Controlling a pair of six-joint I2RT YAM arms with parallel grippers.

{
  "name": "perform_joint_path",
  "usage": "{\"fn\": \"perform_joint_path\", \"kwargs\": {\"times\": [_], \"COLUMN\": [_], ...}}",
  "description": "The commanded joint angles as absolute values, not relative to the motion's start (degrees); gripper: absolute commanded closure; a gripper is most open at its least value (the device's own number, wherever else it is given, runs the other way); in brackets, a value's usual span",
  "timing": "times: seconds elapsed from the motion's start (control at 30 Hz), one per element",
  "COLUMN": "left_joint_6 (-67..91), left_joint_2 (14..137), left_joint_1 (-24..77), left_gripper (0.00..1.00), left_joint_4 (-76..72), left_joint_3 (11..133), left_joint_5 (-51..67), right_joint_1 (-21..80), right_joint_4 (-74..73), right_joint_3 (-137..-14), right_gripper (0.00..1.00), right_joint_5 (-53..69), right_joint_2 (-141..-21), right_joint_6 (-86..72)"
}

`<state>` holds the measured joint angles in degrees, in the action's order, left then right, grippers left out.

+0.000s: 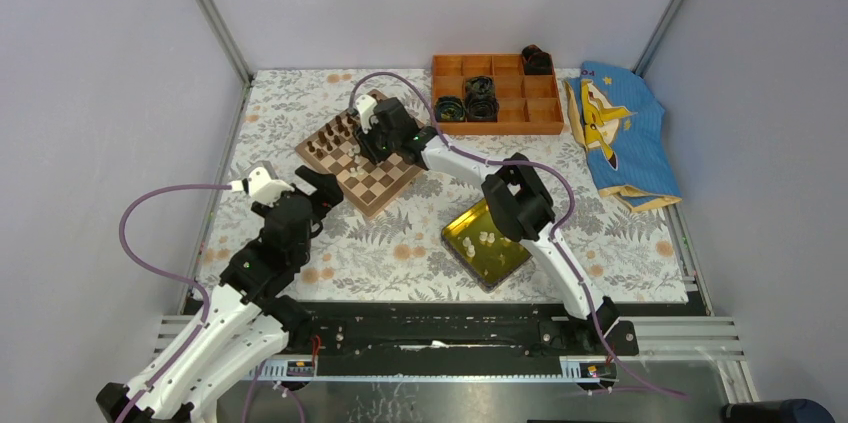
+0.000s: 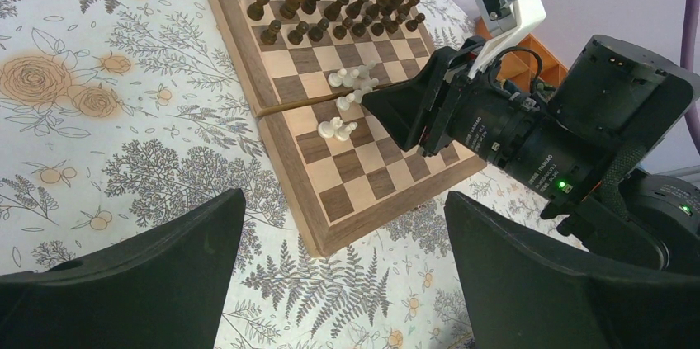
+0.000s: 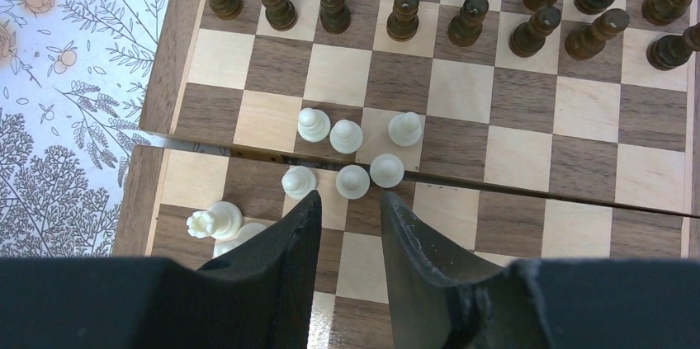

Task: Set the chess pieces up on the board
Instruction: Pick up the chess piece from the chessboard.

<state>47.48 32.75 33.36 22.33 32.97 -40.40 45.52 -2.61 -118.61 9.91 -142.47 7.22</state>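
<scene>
The board (image 1: pixel 385 188) lies at the back left of the table, with dark brown pieces (image 3: pixel 404 15) lined up along its far rows. Several cream-white chess pieces (image 3: pixel 346 136) stand bunched near the board's middle fold. A crowned one (image 3: pixel 216 220) stands to their left. More white pieces (image 1: pixel 487 239) lie in the yellow tray. My right gripper (image 3: pixel 349 196) hovers just above the cluster, its jaws partly open with nothing between them. My left gripper (image 2: pixel 344 196) is wide open and empty above the floral cloth by the board's near corner (image 2: pixel 326 242).
A glossy yellow tray (image 1: pixel 510 258) sits front centre beside the right arm. An orange compartment box (image 1: pixel 497 93) holding dark coiled items stands at the back. A blue printed cloth (image 1: pixel 620 133) lies at the back right. Metal frame posts edge the table.
</scene>
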Motion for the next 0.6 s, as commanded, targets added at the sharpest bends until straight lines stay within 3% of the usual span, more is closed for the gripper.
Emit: {"fn": "perform_joint_path", "kwargs": {"times": [0.0,0.57], "left_joint_6": [48.25,48.34], "left_joint_2": [32.14,32.18], "left_joint_1": [33.66,33.65], "left_gripper": [0.01,0.01], "left_joint_4": [21.89,21.62], "left_joint_3": [32.26,32.06], "left_joint_5": [-41.22,-41.40], "right_joint_1": [46.47,46.54], "right_joint_4": [-2.54,-3.52], "right_joint_3": [-122.12,-125.62], "right_gripper": [0.61,0.61], "right_joint_5": [10.99,11.25], "right_joint_2": [-142.90,-145.40], "right_joint_6": [6.95,6.84]}}
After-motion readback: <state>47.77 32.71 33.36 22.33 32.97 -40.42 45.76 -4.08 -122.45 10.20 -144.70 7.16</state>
